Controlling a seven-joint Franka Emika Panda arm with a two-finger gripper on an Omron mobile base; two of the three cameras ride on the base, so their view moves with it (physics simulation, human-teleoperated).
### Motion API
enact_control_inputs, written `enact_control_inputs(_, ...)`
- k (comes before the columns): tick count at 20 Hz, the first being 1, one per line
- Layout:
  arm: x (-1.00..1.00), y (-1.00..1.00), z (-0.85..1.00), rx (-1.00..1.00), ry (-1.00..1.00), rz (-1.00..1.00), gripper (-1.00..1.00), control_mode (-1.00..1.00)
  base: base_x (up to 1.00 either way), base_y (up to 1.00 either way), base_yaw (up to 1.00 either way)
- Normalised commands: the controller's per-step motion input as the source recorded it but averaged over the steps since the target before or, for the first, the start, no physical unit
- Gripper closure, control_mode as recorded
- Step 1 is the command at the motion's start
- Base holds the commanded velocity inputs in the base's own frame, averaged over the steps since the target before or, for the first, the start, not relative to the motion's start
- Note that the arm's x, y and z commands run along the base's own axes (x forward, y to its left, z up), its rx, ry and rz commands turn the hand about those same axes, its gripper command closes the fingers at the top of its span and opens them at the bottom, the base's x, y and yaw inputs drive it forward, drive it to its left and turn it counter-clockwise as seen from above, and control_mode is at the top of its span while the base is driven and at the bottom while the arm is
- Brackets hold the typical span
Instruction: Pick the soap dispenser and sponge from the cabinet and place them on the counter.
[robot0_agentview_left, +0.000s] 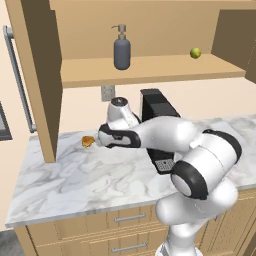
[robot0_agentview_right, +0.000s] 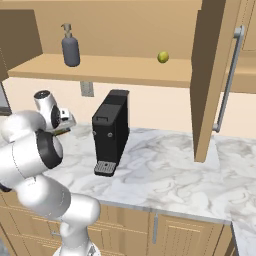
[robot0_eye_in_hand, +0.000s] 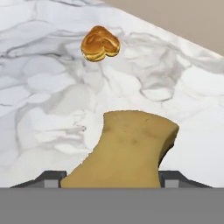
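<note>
The mustard sponge (robot0_eye_in_hand: 131, 148) sits between my gripper's (robot0_eye_in_hand: 112, 180) two fingertips, which are closed against its pinched sides just above the marble counter (robot0_eye_in_hand: 39, 92). From the base, the gripper (robot0_agentview_right: 64, 127) hangs low over the counter's (robot0_agentview_left: 75, 180) left part, left of the coffee machine. The slate-grey soap dispenser (robot0_agentview_left: 122, 52) stands upright on the cabinet's shelf (robot0_agentview_left: 160, 70), above and behind the hand; from the right side the soap dispenser (robot0_agentview_right: 70, 49) is at the shelf's left end.
An orange-brown lump (robot0_eye_in_hand: 100, 43) lies on the counter just beyond the sponge, near the open cabinet door (robot0_agentview_left: 37, 75). A black coffee machine (robot0_agentview_right: 111, 131) stands beside the arm. A small green ball (robot0_agentview_left: 195, 52) rests on the shelf. The other door (robot0_agentview_right: 212, 75) hangs open at right.
</note>
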Motion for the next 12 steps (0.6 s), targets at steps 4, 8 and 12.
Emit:
enact_control_inputs(4,0.25,0.09,-0.52,-0.01,0.06,0.01,1.00,-1.00,0.00,0.00,0.00)
enact_control_inputs(8,0.19,0.18,-0.56,-0.05,0.06,0.00,1.00,-1.00,0.00,0.00,0.00)
enact_control_inputs(12,0.20,0.22,-0.54,-0.05,0.05,0.00,1.00,-1.00,0.00,0.00,0.00)
